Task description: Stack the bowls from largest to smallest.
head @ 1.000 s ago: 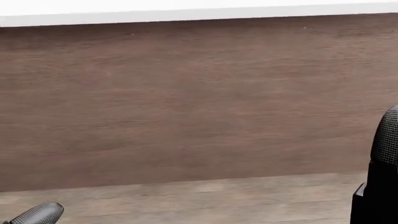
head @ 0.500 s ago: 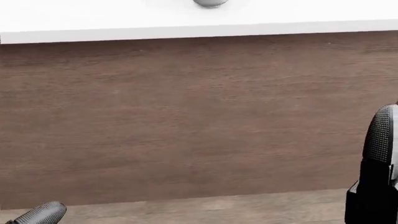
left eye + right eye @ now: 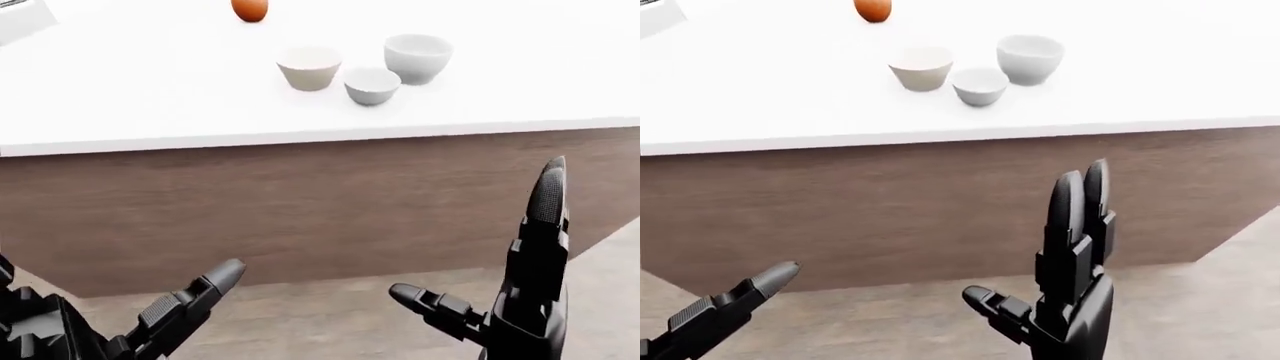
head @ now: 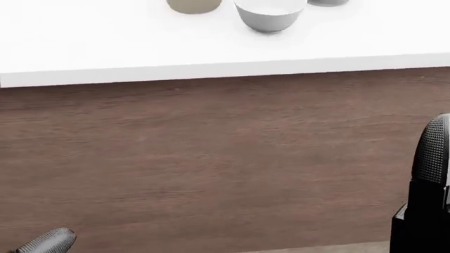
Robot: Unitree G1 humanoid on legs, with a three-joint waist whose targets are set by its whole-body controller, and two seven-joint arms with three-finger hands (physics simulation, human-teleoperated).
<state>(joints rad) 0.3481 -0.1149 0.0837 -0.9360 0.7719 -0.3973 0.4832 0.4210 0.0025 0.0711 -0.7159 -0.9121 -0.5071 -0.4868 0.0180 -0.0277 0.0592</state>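
White counter [image 3: 150, 97] carries three bowls: beige bowl [image 3: 309, 67], small grey bowl [image 3: 372, 85] nearest its edge, largest bowl [image 3: 417, 57] beyond. Left hand [image 3: 150, 322] and right hand [image 3: 1065, 277] hang below that edge, fingers spread, holding nothing.

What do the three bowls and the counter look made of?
Beige bowl, small grey bowl and white bowl: probably matte ceramic or plastic, going by the thick rims, soft shading and lack of glints. Counter top: smooth plain white, maybe laminate or stone. Counter face: dark brown wood grain, possibly veneer. It is a render, so this is uncertain.
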